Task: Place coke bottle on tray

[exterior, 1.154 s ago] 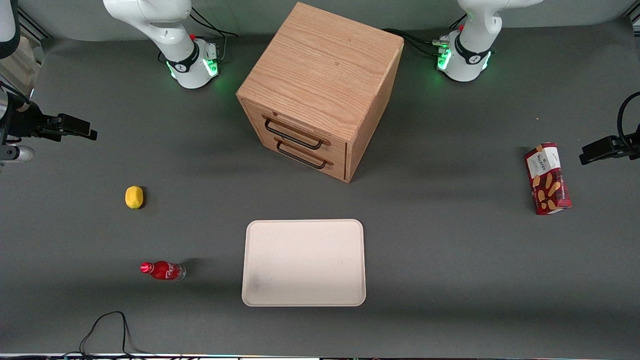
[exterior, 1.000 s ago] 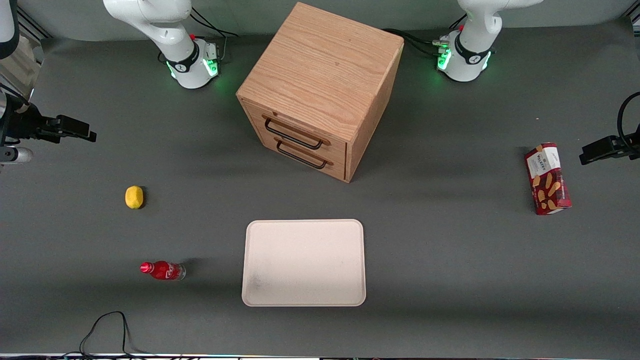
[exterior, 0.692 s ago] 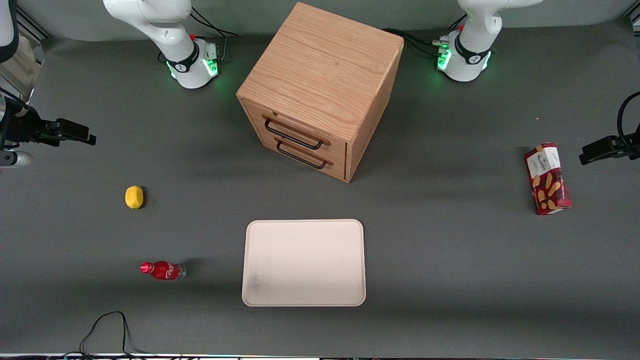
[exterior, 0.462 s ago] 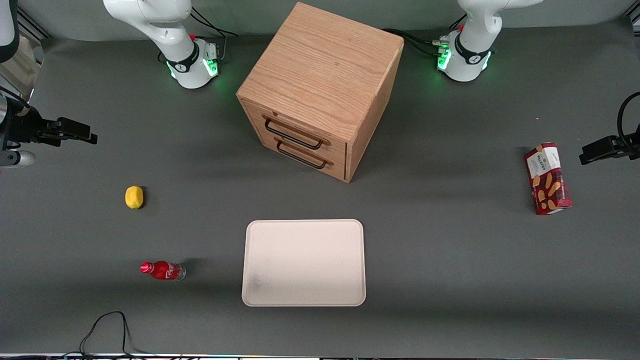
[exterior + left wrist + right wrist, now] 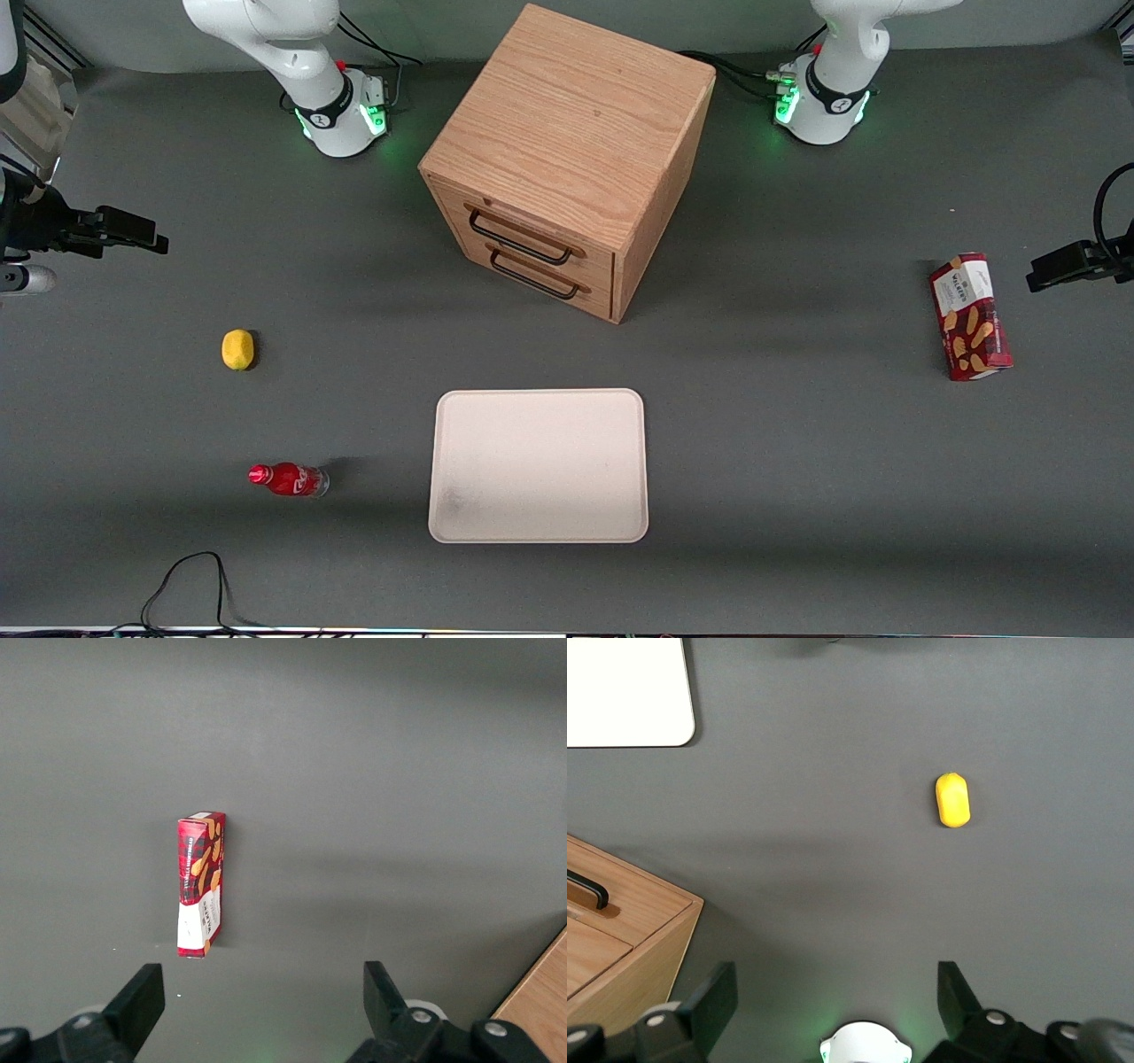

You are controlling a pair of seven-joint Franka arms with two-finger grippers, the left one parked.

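Front view: we see our right arm's black two-finger claw [image 5: 133, 232] at the working arm's end of the table, well apart from everything.
Change: over the last second the claw only drifted slightly in place; we judge the reach has not begun.
Claw: wide open in the right wrist view [image 5: 837, 997], holding and touching nothing.
Bottle: the small red coke bottle with a red cap [image 5: 288, 479] lies on its side, much nearer the front camera than the claw.
Tray: the large cream-white rectangular tray [image 5: 539, 465] sits bare, beside the bottle, toward the table's middle.
Lemon: a small yellow lemon [image 5: 237, 348] [image 5: 952, 799] lies between claw and bottle.
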